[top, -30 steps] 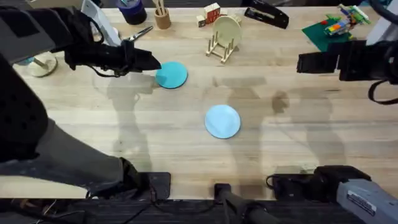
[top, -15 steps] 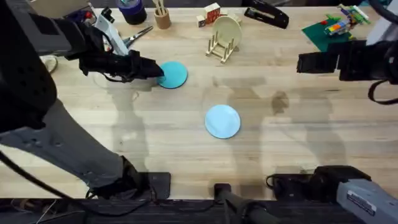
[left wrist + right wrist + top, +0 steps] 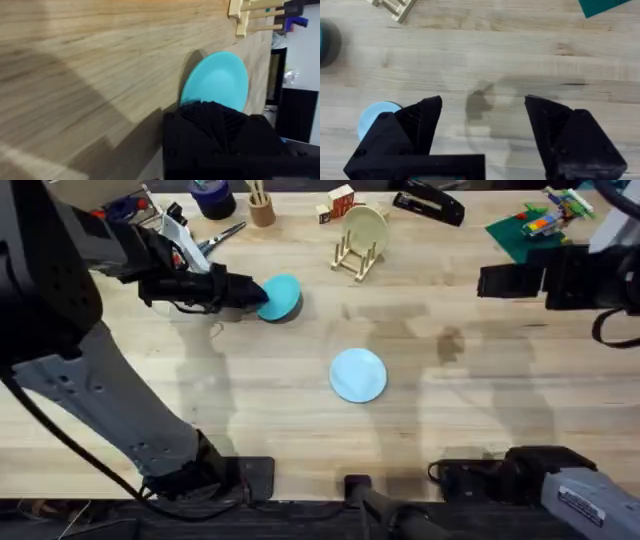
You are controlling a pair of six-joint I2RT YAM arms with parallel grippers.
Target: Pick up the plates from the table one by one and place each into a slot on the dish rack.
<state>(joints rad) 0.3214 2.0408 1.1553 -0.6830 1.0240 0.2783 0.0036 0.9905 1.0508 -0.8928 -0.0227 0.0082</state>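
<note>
The left gripper covers the near edge of the teal plate, hiding the contact between fingers and rim, while the dish rack and the pale blue plate are both in plain view.

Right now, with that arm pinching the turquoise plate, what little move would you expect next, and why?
Probably lifting it clear: the left gripper grips the teal plate by its edge, tilted off the table, and the dish rack stands beyond, holding a cream-yellow plate.
</note>
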